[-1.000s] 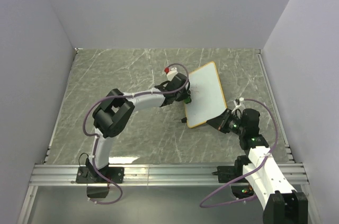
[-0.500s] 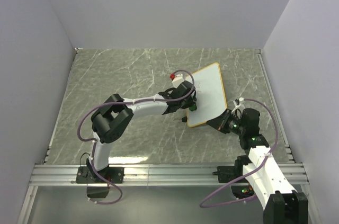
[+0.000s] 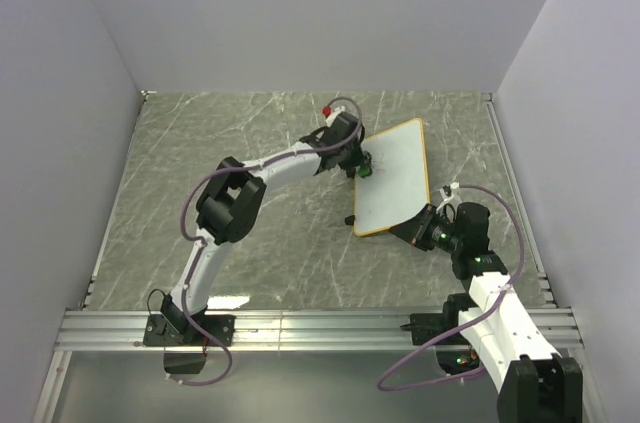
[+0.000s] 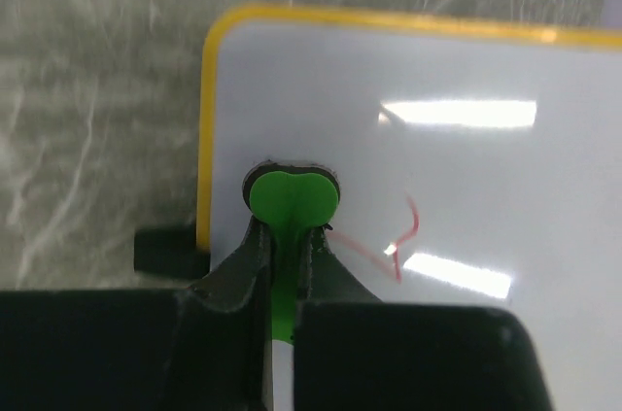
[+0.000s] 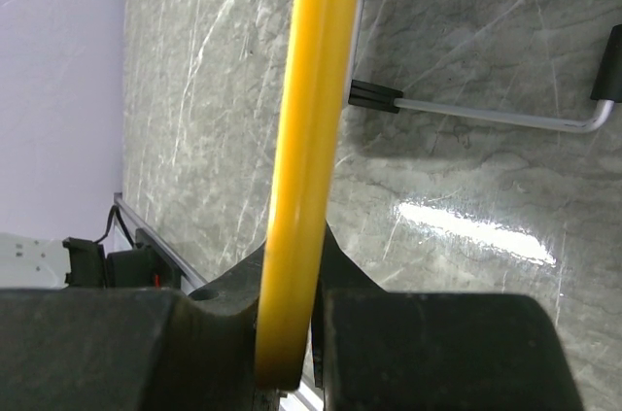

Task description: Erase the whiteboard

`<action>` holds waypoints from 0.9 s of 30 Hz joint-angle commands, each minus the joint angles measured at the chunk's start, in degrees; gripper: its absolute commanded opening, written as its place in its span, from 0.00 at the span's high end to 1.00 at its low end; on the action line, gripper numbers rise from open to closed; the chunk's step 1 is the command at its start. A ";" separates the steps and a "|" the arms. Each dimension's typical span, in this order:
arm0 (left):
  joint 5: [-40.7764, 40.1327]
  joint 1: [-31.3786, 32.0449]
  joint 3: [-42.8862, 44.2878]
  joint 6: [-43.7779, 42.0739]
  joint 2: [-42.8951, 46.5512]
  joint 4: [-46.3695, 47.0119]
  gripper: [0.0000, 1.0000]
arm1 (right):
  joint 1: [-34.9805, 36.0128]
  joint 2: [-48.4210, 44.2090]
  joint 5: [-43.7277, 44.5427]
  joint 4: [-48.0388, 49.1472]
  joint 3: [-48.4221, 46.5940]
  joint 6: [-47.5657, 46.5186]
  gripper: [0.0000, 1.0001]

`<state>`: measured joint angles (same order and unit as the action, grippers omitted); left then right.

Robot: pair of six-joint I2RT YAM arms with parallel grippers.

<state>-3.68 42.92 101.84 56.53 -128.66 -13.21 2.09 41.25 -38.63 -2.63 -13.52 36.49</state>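
Observation:
The whiteboard (image 3: pixel 392 181) with a yellow-orange frame lies tilted right of the table's middle. My right gripper (image 3: pixel 424 228) is shut on its near right corner; the right wrist view shows the yellow frame edge (image 5: pixel 309 139) between the jaws. My left gripper (image 3: pixel 362 167) is shut on a green eraser (image 4: pixel 291 199), pressed onto the board near its left edge. In the left wrist view the board (image 4: pixel 437 71) carries a reddish scribble (image 4: pixel 403 241) just right of the eraser.
The marble-patterned tabletop (image 3: pixel 192 170) is walled on the left, back and right. A black foot (image 4: pixel 165 251) of the board sticks out at its left edge. A metal stand leg (image 5: pixel 486 112) shows under the board. An aluminium rail (image 3: pixel 320 328) runs along the near edge.
My left gripper has moved the eraser up the board's left side, away from the near edge. The board has turned a little, its far end swinging right. The right gripper keeps its hold.

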 commanded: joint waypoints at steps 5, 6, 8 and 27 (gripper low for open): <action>8.94 -1.52 14.96 -5.46 -6.07 -1.11 1.00 | 0.64 1.11 -0.48 -1.32 -2.39 -0.89 1.00; 10.87 -1.35 15.49 -5.64 -6.16 -0.94 1.00 | 0.64 1.28 -0.39 -1.23 -2.74 -0.81 1.00; 11.94 -0.38 14.62 -5.73 -5.38 0.20 1.00 | 0.64 1.81 -0.39 -1.41 -3.27 -0.89 1.00; 10.89 2.18 10.04 -4.85 -2.46 -3.66 1.00 | 0.81 3.66 -0.74 -1.06 -5.38 -0.54 1.00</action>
<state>5.69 47.57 108.42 52.95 -128.70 -13.78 2.48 44.86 -39.07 -4.47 -16.14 36.42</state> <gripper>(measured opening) 0.080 0.129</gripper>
